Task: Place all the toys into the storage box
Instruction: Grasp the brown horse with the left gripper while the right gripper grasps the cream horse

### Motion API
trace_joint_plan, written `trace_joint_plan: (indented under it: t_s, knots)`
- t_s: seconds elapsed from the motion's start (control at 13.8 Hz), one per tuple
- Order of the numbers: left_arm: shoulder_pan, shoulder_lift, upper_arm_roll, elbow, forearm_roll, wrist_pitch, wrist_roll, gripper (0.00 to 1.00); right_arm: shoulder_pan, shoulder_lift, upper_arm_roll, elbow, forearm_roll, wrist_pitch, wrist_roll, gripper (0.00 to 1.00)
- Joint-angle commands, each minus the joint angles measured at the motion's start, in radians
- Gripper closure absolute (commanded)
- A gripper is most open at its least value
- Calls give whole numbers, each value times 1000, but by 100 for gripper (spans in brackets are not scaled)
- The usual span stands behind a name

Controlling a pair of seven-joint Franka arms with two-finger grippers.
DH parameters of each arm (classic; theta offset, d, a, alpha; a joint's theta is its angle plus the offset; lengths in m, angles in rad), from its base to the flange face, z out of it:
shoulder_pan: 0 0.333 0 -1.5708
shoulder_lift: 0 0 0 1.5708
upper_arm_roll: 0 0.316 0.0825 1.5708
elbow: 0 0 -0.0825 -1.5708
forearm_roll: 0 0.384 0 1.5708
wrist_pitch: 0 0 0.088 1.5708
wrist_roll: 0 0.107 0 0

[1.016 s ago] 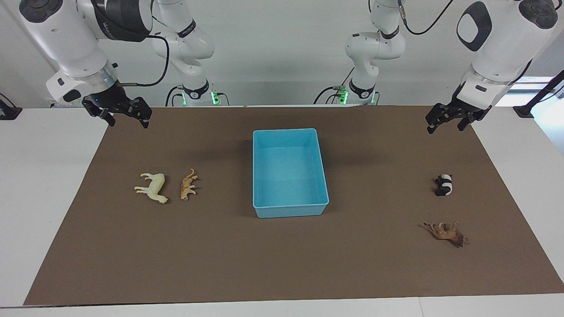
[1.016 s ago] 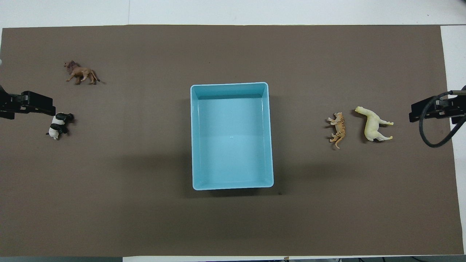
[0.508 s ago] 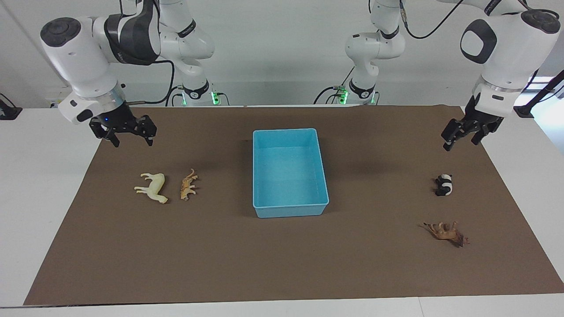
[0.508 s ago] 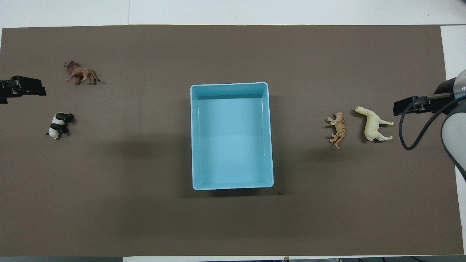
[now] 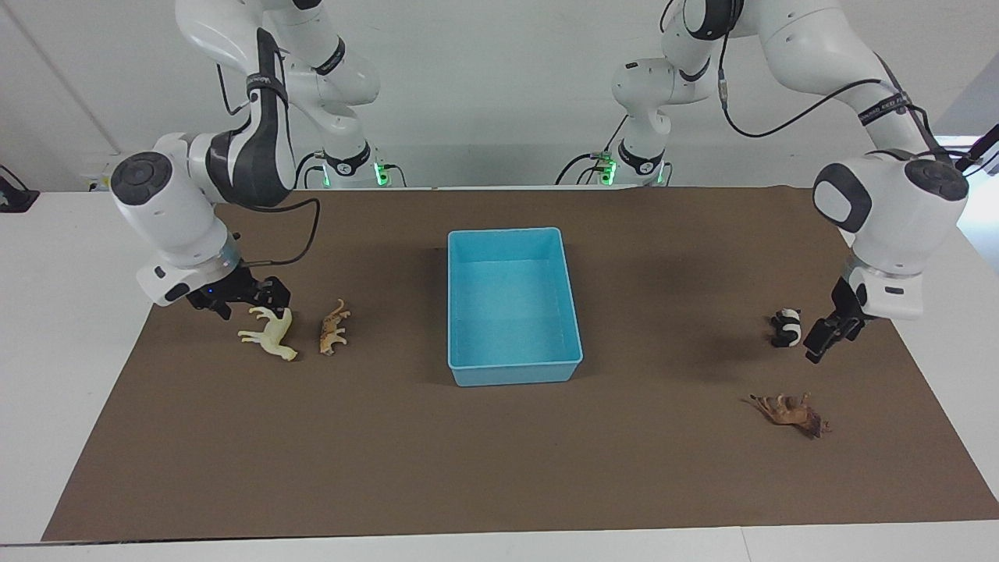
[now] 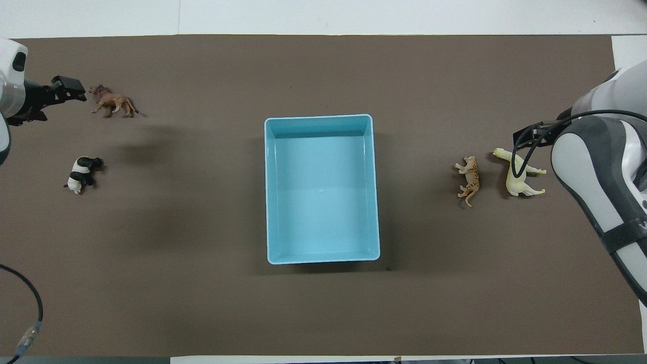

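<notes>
The light blue storage box (image 5: 515,232) (image 6: 318,117) stands empty at the mat's middle. The toys lie on the mat around it. A cream horse (image 5: 271,332) (image 6: 518,174) and a spotted cat (image 5: 333,328) (image 6: 470,178) lie toward the right arm's end. A panda (image 5: 787,328) (image 6: 81,174) and a brown animal (image 5: 792,412) (image 6: 113,102) lie toward the left arm's end. My right gripper (image 5: 248,303) (image 6: 528,135) hangs open, well above the mat by the horse's head end. My left gripper (image 5: 826,342) (image 6: 68,93) is open, well above the mat beside the brown animal.
A brown mat (image 5: 499,468) covers most of the white table (image 5: 70,312), whose bare margins show at both ends. A black cable (image 6: 518,162) loops from the right arm's wrist above the horse.
Both arms have come down and outward from the robots' edge of the mat. The right gripper dropped toward the cream horse, the left to beside the brown animal. No toy has moved.
</notes>
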Motion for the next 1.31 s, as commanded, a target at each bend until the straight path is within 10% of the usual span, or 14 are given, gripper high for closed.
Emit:
trace_joint_plan:
  t_s: [0.0, 0.44, 1.23]
  knots:
    - [7, 179, -2, 203, 1, 8, -197, 0, -25, -20, 9, -94, 3, 65, 59, 0]
    - [26, 200, 1, 82, -51, 157, -515, 0, -40, -31, 6, -205, 1, 170, 152, 0]
    - [10, 163, 1, -81, -47, 284, -512, 0, -63, -75, 6, -359, -10, 279, 139, 0]
